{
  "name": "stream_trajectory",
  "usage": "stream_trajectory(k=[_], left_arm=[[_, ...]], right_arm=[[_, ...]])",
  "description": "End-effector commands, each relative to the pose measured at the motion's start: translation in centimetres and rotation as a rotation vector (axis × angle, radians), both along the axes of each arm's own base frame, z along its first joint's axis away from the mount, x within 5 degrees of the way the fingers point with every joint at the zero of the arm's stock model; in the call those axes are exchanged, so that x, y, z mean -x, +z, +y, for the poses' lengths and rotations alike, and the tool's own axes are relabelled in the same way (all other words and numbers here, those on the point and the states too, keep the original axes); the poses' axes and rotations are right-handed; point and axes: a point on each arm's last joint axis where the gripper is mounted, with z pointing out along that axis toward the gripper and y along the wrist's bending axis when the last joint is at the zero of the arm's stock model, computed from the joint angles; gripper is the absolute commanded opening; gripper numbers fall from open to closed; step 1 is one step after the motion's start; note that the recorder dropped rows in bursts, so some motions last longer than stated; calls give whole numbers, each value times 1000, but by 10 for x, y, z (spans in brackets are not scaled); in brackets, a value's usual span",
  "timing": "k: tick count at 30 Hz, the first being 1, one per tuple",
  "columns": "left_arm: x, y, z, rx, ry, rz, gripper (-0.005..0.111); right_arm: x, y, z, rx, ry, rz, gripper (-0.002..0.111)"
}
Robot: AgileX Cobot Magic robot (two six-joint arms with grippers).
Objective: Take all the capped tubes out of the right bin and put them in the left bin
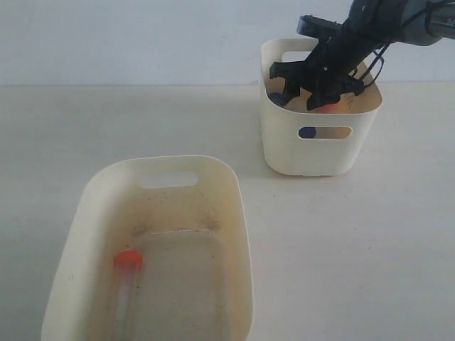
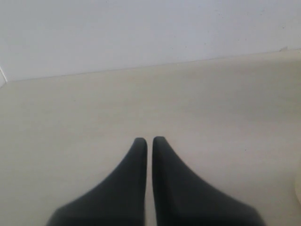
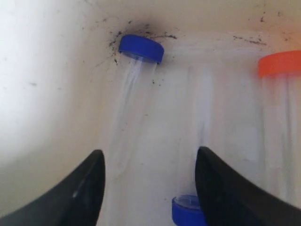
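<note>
My right gripper [image 1: 306,91] reaches down into the right bin [image 1: 320,153], its jaws open and holding nothing [image 3: 150,151]. On the bin's floor lie a blue-capped tube [image 3: 141,48], an orange-capped tube [image 3: 280,63] and a second blue cap [image 3: 188,211] beside one fingertip. From outside, an orange cap [image 1: 327,108] shows under the fingers, and a blue cap [image 1: 307,132] shows through the handle slot. The left bin [image 1: 238,213] holds one orange-capped tube [image 1: 128,260]. My left gripper [image 2: 149,139] is shut over bare table and does not show in the exterior view.
The two cream bins stand on a pale table [image 1: 370,241] in front of a white wall. The right bin's walls close in round my right gripper. Dark specks mark both bins' floors.
</note>
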Motion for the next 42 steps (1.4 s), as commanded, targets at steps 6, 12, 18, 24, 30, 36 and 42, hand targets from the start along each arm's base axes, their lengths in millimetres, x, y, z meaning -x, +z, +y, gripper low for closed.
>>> stream_trajectory(k=[6, 12, 18, 24, 30, 36, 42], left_arm=[[0, 3, 0, 18, 1, -21, 4], [0, 3, 0, 18, 1, -21, 4], [0, 3, 0, 18, 1, -21, 4], [0, 3, 0, 18, 1, -21, 4], [0, 3, 0, 18, 1, -21, 4], [0, 3, 0, 18, 1, -21, 4], [0, 3, 0, 18, 1, -21, 4]], right_arm=[[2, 3, 6, 162, -20, -20, 54], [3, 4, 6, 163, -22, -19, 54], [2, 6, 6, 161, -24, -30, 54], [2, 20, 3, 197, -16, -80, 54], [3, 27, 1, 219, -11, -99, 54], [1, 13, 0, 246, -6, -73, 54], [2, 9, 13, 245, 19, -75, 54]])
